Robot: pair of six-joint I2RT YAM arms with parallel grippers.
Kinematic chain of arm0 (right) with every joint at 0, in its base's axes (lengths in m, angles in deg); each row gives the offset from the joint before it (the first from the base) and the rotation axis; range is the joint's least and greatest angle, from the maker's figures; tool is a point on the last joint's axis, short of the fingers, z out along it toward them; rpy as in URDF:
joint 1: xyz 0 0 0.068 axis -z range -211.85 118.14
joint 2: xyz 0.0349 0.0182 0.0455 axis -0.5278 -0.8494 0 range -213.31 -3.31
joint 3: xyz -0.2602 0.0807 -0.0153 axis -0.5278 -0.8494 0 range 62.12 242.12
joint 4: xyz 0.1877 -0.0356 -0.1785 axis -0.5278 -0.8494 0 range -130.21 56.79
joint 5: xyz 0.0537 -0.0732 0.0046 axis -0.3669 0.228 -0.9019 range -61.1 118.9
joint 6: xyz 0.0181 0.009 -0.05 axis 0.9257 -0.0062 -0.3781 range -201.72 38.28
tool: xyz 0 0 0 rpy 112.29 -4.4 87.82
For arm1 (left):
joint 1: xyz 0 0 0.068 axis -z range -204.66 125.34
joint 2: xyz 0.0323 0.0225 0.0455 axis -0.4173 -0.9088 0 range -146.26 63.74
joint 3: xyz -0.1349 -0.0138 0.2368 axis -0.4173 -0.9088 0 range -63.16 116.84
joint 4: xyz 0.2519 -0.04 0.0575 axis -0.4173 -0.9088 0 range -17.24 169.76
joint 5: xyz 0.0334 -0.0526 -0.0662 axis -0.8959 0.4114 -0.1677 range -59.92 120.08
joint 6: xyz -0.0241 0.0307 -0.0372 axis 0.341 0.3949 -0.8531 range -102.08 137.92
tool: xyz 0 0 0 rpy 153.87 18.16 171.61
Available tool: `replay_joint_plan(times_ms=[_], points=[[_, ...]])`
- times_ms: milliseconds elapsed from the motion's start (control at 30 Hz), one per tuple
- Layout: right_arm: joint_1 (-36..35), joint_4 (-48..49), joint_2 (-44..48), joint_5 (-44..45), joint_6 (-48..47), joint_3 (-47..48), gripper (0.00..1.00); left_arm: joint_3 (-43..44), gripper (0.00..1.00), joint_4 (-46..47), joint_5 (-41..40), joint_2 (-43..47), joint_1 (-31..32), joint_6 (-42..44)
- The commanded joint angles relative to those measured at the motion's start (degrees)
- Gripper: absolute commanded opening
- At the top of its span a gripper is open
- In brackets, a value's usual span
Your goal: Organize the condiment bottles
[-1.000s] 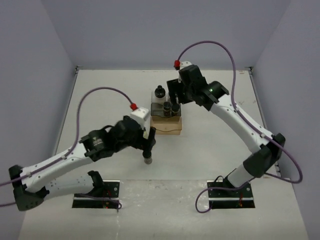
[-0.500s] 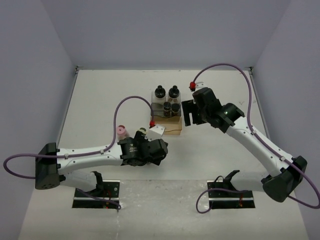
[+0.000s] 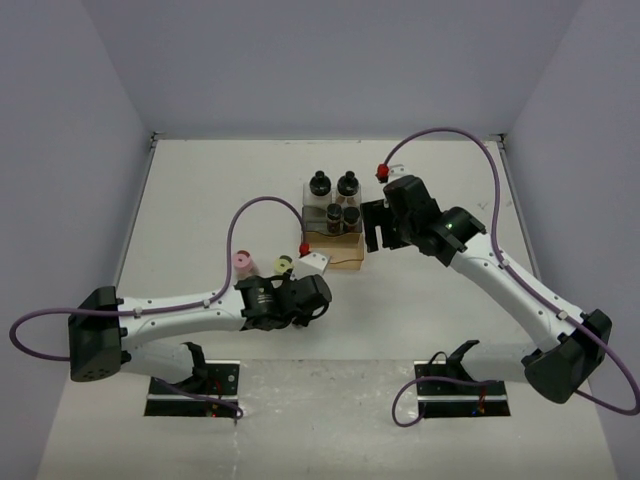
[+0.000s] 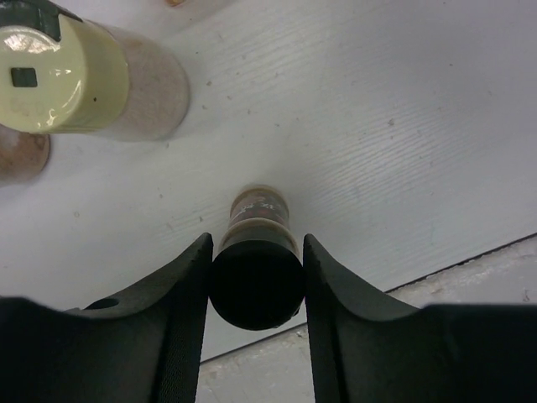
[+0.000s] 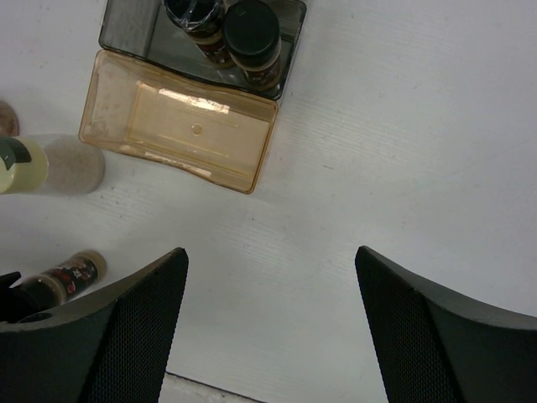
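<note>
The left arm [image 3: 170, 305] stretches out low, its wrist in front of the rack [image 3: 338, 260] and to its left. The left gripper [image 4: 256, 248] points down, jaws pressed on a black-capped jar [image 4: 256, 290]. The right arm [image 3: 500, 278] reaches in, and the right gripper [image 5: 270, 252] hovers just right of the rack, jaws spread wide.

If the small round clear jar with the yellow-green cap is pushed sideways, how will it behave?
The small clear round jar with the yellow-green cap stands upright, taller than wide, so a push near the cap would probably tip it. Its round body would then likely roll.
</note>
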Motion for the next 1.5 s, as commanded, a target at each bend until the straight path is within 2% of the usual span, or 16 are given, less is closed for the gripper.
replay_joint_plan(times_ms=[0,167,333,400,500,533,700,833,900,933,1133,1467], points=[[-0.19,1.44,0.02,-0.61,0.57,-0.29,0.82,0.23,0.23,2.66,0.90,0.06,-0.32,0.51],[-0.19,1.53,0.37,-0.43,0.31,-0.38,0.82,1.90,0.00,-0.14,0.37,0.93,-0.24,0.07],[-0.19,1.26,0.64,0.71,0.31,-0.03,0.82,9.71,0.00,-2.17,-1.73,2.34,-0.23,2.61],[-0.19,1.18,1.60,1.50,0.48,-0.03,0.82,13.49,0.00,-3.40,-6.12,2.08,-0.50,3.84],[-0.19,1.18,4.31,2.73,1.10,-0.82,0.82,20.43,0.00,-0.60,-7.46,1.55,-5.31,7.34],[-0.19,1.18,5.20,3.17,1.80,-1.43,0.82,21.49,0.00,1.85,-6.41,1.20,-9.60,8.58],[-0.10,2.23,10.99,3.79,3.03,-4.85,0.87,31.85,0.00,3.63,0.18,-5.89,-21.74,13.07],[-0.19,3.20,12.94,3.00,3.47,-6.44,0.88,37.58,0.00,4.24,2.91,-12.50,-28.00,14.13],[-0.19,3.20,13.38,2.47,3.47,-7.14,0.88,38.55,0.00,6.17,7.82,-14.87,-31.59,14.22],[-0.19,3.11,13.99,2.30,3.47,-7.41,0.88,38.73,0.00,7.48,10.63,-15.49,-32.31,14.40],[-0.19,3.46,15.84,1.07,2.42,-8.82,0.88,42.34,0.00,9.24,13.72,-21.03,-33.55,15.19],[-0.19,4.16,17.07,-0.69,2.15,-10.49,0.88,42.69,0.00,10.48,12.68,-27.18,-33.63,14.75]])
